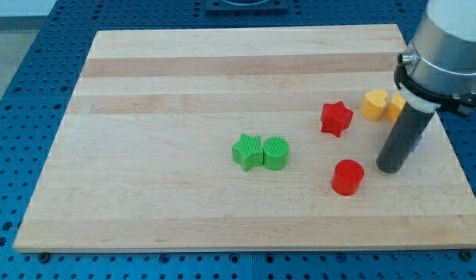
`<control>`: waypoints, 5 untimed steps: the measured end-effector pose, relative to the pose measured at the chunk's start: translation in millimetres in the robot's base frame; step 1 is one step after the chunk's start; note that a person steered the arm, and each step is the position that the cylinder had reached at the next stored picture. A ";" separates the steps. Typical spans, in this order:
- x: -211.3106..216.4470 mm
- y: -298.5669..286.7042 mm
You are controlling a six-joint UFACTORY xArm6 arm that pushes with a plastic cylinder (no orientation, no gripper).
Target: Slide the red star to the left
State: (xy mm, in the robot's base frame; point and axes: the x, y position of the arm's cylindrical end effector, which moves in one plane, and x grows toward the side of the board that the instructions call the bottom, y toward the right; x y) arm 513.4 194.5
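red star (336,118) clear leftward; my tip (389,168) beside red cylinder (348,176).

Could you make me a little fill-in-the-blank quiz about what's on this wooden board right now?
1. The green star touches a green ____.
2. The red star lies toward the view's ____ from the red cylinder.
3. My tip stands to the view's ____ of the red cylinder.
4. The two blocks near the view's right edge, beside the rod, are ____ in colour.

Missing words: cylinder; top; right; yellow
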 end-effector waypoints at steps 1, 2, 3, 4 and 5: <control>0.0 0.0; -9.5 0.0; -18.0 -8.8; -50.2 -27.5; -74.0 -44.7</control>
